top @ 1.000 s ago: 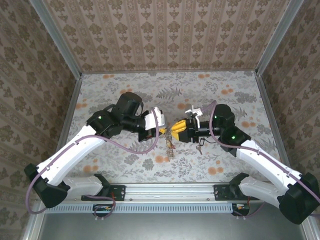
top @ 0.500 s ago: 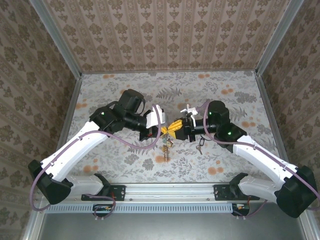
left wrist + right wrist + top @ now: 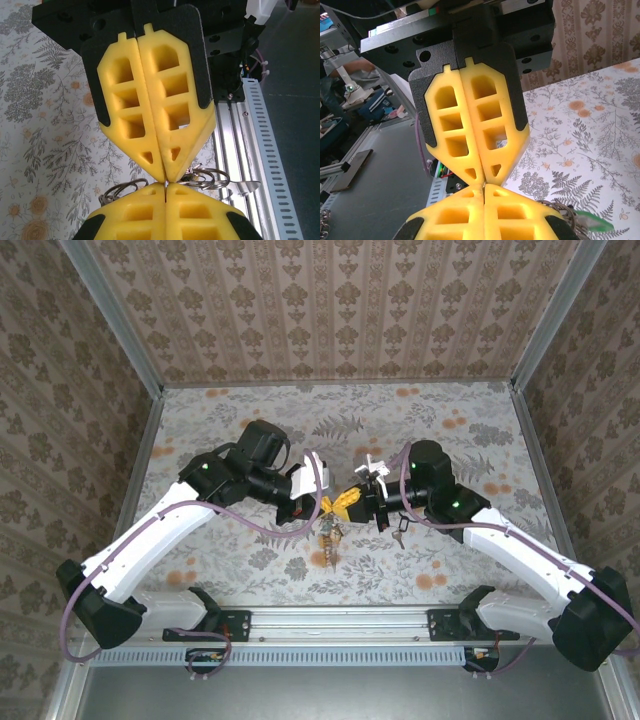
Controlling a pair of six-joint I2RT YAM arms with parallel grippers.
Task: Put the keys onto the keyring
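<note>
My two grippers meet tip to tip above the middle of the table. The left gripper (image 3: pixel 329 505) (image 3: pixel 165 194) is shut on a thin wire of the keyring (image 3: pixel 331 527), which shows in the slit between its yellow fingers. The right gripper (image 3: pixel 343 501) (image 3: pixel 483 190) is shut against the same wire from the other side. Steel loops (image 3: pixel 120 189) (image 3: pixel 209 177) stick out on both sides of the tips, with a flat silvery key (image 3: pixel 246 186) beside them. Keys and charms dangle below (image 3: pixel 330 548). A small dark key (image 3: pixel 398 534) lies on the table under the right arm.
The floral tablecloth (image 3: pixel 450 440) covers the table, with patterned walls on three sides. A metal rail (image 3: pixel 330 620) runs along the near edge by the arm bases. A green charm (image 3: pixel 590 222) hangs by the loops (image 3: pixel 560 207) in the right wrist view.
The right gripper has closed and moved left until its tips touch the left gripper's. The hanging bundle has shifted slightly left.
</note>
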